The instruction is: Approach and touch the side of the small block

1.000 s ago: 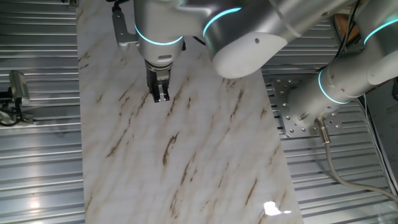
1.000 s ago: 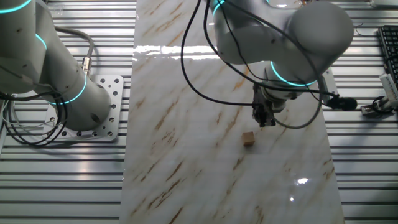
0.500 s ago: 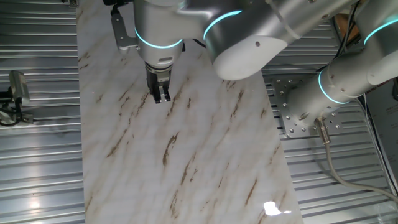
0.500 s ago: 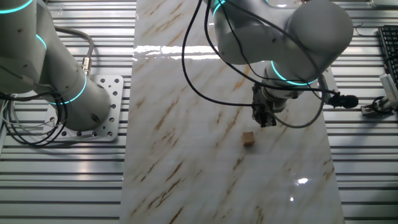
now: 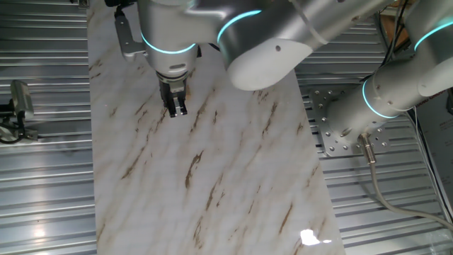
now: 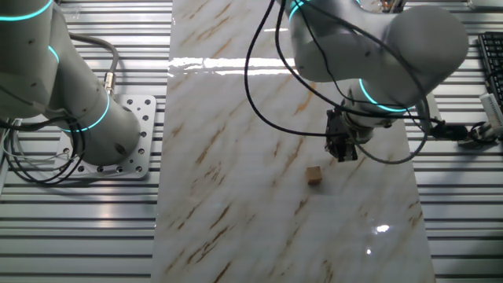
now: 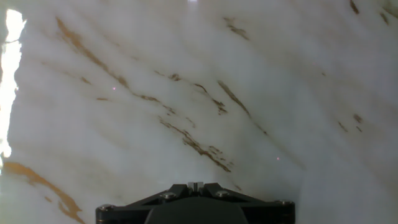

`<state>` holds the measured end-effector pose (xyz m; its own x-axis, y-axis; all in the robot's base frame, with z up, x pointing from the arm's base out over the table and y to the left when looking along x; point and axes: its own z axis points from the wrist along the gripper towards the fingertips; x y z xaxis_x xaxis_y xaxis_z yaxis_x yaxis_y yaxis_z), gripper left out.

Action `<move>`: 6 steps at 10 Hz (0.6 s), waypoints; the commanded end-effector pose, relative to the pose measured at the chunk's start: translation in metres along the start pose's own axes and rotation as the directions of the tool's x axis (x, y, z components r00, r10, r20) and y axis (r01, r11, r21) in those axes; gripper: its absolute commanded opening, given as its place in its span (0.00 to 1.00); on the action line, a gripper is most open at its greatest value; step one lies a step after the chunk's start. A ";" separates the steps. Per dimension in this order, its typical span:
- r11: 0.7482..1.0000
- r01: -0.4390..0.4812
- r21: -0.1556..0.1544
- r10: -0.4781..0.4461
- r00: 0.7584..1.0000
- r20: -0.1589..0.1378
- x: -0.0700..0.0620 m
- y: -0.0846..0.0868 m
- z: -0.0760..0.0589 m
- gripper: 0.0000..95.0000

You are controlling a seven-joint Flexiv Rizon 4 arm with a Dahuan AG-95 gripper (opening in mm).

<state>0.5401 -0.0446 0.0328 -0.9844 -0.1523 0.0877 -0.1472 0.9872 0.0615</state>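
On one fixed view, a metal clamp-like fixture (image 5: 19,99) sits at the far left on the ribbed metal bench (image 5: 42,184), beside the long marble-patterned table top (image 5: 212,177) that runs down the middle of the scene. Above the table's upper left part, the silver arm (image 5: 233,28), ringed with glowing teal bands, points its gripper (image 5: 176,112) straight down; the black fingertips sit close together with only a thin slit between them, and they hold nothing. Only a sliver of the small block shows in this view, just right of the gripper. To the right, the arm's base section (image 5: 396,92) rises from a perforated mounting plate (image 5: 333,127), with a grey cable (image 5: 375,180) trailing down over the bench.

From the other fixed view, the base section (image 6: 63,86) and mounting plate (image 6: 137,134) stand at the left. Near the middle of the marble table top (image 6: 236,196) lies the small block (image 6: 314,175), a plain tan cube resting flat and alone on the stone. The gripper (image 6: 344,154) hangs just up and to the right of it, near the cube but apart from it, its fingers nearly together and empty. Black cables (image 6: 267,102) loop from the arm across the table. A keyboard edge (image 6: 489,63) shows at the far right.

The hand view shows only white marble (image 7: 186,93) with brown streaks, and the dark underside of the gripper body (image 7: 193,204) and the fingertips at the bottom edge; the cube is out of sight there.
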 end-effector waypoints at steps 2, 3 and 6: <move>1.000 -0.006 -0.003 0.006 1.000 0.010 0.014 0.001 0.001 0.00; 1.000 -0.011 -0.008 0.011 1.000 0.015 0.019 0.001 0.002 0.00; 1.000 -0.016 -0.011 0.016 1.000 0.013 0.026 -0.001 0.003 0.00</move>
<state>0.5128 -0.0503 0.0317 -0.9879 -0.1349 0.0768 -0.1296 0.9891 0.0703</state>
